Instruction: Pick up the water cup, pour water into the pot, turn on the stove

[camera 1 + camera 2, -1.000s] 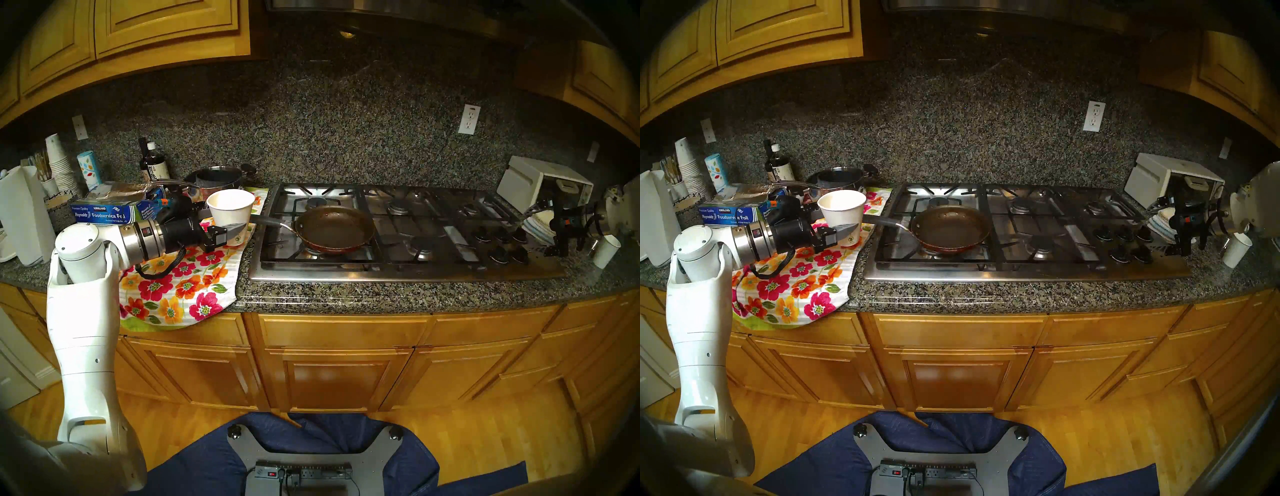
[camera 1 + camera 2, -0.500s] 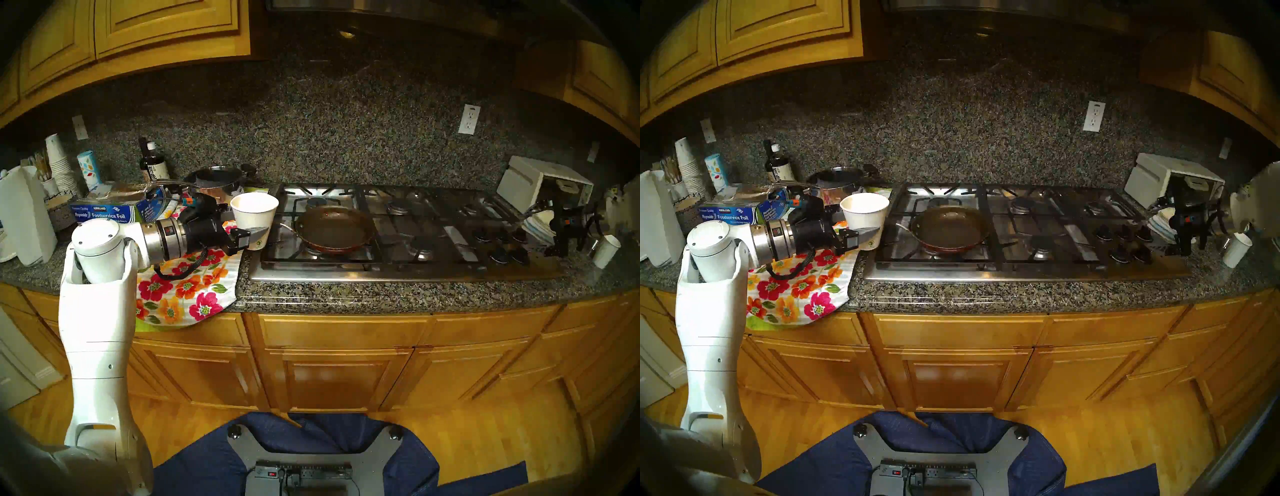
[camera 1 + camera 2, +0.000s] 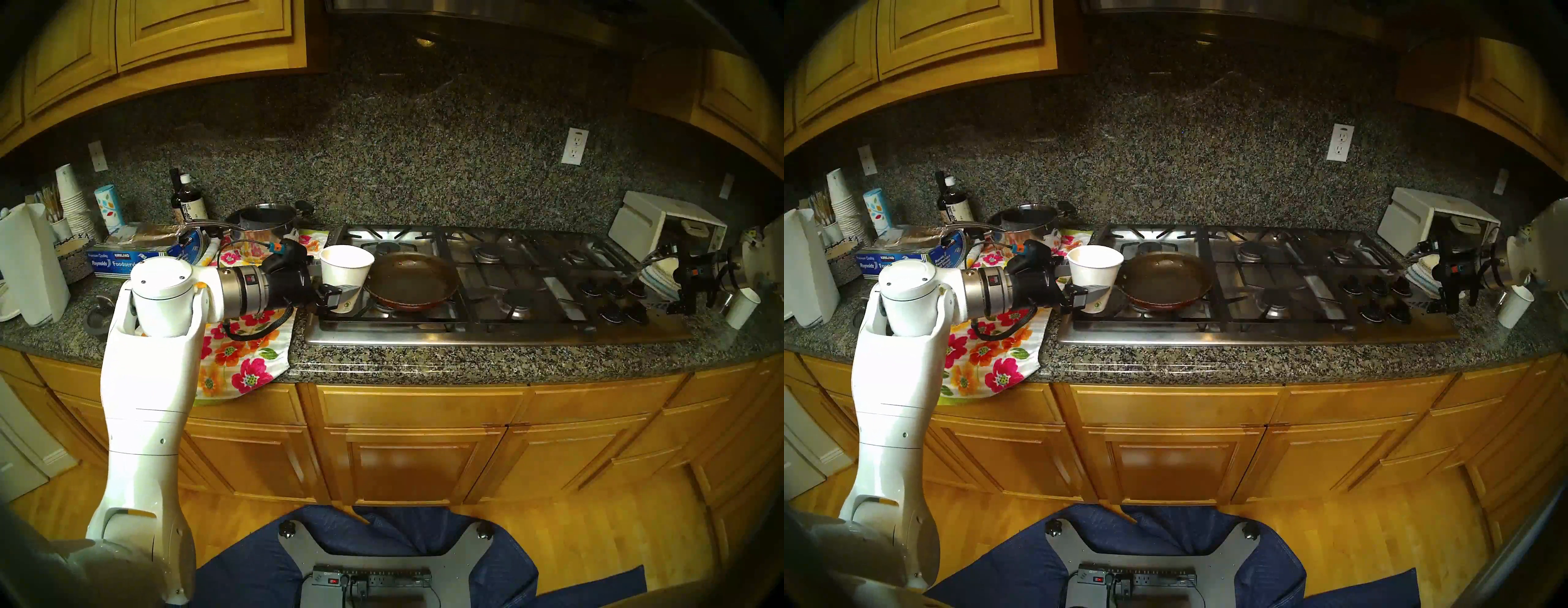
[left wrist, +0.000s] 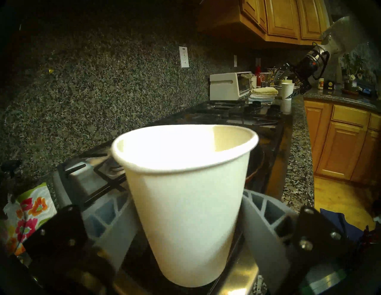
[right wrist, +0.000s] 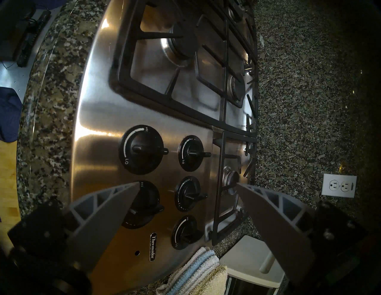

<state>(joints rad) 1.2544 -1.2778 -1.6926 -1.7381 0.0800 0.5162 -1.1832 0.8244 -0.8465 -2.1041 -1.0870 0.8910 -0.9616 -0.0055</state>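
From head height we look down on the stove [image 3: 488, 288] twice, barely offset. Our left wrist view skims along the counter, close behind the water cup [image 4: 185, 195]. Our right wrist view hangs near above the knobs [image 5: 185, 191], turned sideways; all share the cooktop.

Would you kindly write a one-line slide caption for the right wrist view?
Open right gripper hovering above the stove, its knobs framed between the grey fingers.

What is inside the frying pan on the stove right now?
The frying pan shows only a dark, apparently empty inside. Its left edge and handle are hidden behind the water cup, upright in the left gripper.
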